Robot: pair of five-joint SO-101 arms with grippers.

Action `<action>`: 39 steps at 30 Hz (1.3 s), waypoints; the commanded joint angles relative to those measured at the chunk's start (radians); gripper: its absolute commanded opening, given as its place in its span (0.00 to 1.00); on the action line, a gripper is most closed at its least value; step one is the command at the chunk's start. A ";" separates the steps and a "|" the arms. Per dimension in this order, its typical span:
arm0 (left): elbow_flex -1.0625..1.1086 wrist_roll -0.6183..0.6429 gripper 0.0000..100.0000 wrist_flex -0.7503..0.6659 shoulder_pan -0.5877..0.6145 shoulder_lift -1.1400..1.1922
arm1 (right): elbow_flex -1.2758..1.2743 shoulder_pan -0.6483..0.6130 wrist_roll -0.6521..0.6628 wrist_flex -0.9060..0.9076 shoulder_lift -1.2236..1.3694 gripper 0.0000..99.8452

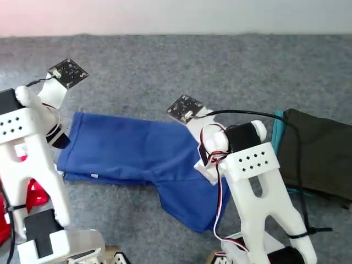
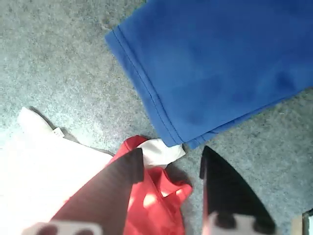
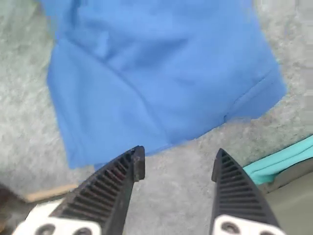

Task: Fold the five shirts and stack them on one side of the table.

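Left gripper [image 2: 172, 152], right gripper [image 3: 179, 152]: fingers spread, empty, beside blue shirt [image 1: 137, 151], apparently part-folded, mid-table [image 1: 165, 66]. Likely done: dark shirt [image 1: 322, 154], teal shirt [image 1: 279, 135], stacked, right edge. Outstanding: red shirt [image 2: 164, 196], white shirt [image 2: 39, 166], heaped, left edge.
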State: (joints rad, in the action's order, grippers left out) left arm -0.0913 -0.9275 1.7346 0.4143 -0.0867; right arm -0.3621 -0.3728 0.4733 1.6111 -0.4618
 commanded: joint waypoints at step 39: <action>-0.008 0.580 0.02 -0.003 0.138 0.058 | -0.477 0.213 0.252 -0.263 0.255 0.01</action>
State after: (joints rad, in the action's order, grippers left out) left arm -0.0882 -0.3537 1.7254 0.5478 -0.0238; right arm -0.8408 -0.2256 0.6713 1.3564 -0.2179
